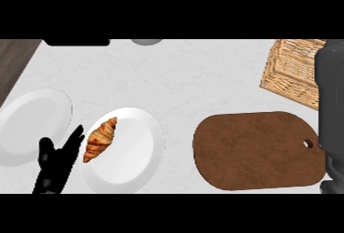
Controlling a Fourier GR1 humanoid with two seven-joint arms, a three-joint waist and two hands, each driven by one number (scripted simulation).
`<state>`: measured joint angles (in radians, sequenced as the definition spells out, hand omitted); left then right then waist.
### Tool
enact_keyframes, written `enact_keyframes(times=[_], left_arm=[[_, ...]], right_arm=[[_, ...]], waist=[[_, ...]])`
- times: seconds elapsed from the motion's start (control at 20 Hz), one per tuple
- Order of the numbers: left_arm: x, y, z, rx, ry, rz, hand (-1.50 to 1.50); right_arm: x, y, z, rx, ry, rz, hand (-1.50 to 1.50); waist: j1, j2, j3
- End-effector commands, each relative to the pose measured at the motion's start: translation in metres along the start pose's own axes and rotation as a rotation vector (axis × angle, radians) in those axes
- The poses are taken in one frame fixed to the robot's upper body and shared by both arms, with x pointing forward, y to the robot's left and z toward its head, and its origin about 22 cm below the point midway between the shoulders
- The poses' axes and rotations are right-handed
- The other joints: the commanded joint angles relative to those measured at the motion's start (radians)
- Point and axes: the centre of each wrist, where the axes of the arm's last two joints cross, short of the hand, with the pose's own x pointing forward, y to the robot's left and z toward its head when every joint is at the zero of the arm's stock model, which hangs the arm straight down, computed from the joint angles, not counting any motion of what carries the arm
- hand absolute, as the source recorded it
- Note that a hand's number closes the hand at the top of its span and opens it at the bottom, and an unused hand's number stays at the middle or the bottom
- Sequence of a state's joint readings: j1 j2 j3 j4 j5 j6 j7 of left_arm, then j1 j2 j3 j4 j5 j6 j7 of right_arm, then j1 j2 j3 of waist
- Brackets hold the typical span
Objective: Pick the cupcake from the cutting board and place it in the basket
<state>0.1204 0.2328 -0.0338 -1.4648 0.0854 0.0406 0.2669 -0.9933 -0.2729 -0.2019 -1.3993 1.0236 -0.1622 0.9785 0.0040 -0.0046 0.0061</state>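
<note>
head view: cutting board (259,152) bare, cupcake not in sight, right forearm (331,109) stretched toward the basket (292,73)
the cupcake shows nowhere, neither on the board nor in the visible part of the basket, so it is likely in the right hand or already dropped under the arm; the right hand itself is hidden past the frame's edge, so i cannot tell whether it holds anything. judged from this, the pick looks done and the placing is under way or just finished. the left hand (57,164) rests spread open, fingers up, at the lower left beside the plate with a croissant (101,139) on it (138,173); a second white plate (30,125) lies just left of it with nothing on it
</note>
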Motion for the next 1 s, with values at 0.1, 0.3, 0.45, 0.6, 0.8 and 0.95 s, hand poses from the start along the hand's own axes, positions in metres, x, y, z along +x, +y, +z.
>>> enact_keyframes(times=[0.1,0.3,0.45,0.6,0.8,0.95], left_arm=[[-0.017,-0.002,-0.003,-0.011,0.066,0.015,0.00],[-0.002,-0.009,-0.006,-0.016,0.072,0.014,0.00],[-0.019,-0.010,0.001,-0.016,0.078,0.006,0.00],[-0.025,-0.003,-0.004,-0.026,0.049,0.004,0.00],[-0.002,-0.002,-0.009,-0.027,0.065,0.003,0.00],[-0.010,0.005,-0.008,-0.023,0.060,0.013,0.00]], right_arm=[[-0.026,-0.025,-0.052,-0.003,0.077,0.028,1.50],[-0.038,-0.020,-0.075,-0.022,0.076,0.099,1.50],[-0.043,-0.032,-0.092,-0.010,0.076,0.110,1.50],[-0.067,-0.016,-0.105,-0.018,0.062,0.093,1.50],[-0.087,0.003,-0.108,-0.002,0.101,0.071,1.50],[-0.123,-0.005,-0.121,0.005,0.162,-0.044,1.50]], waist=[[0.000,0.007,-0.006],[0.007,0.009,-0.006],[0.008,0.008,-0.006],[0.015,0.012,-0.006],[0.017,0.012,-0.006],[0.015,0.013,-0.005]])
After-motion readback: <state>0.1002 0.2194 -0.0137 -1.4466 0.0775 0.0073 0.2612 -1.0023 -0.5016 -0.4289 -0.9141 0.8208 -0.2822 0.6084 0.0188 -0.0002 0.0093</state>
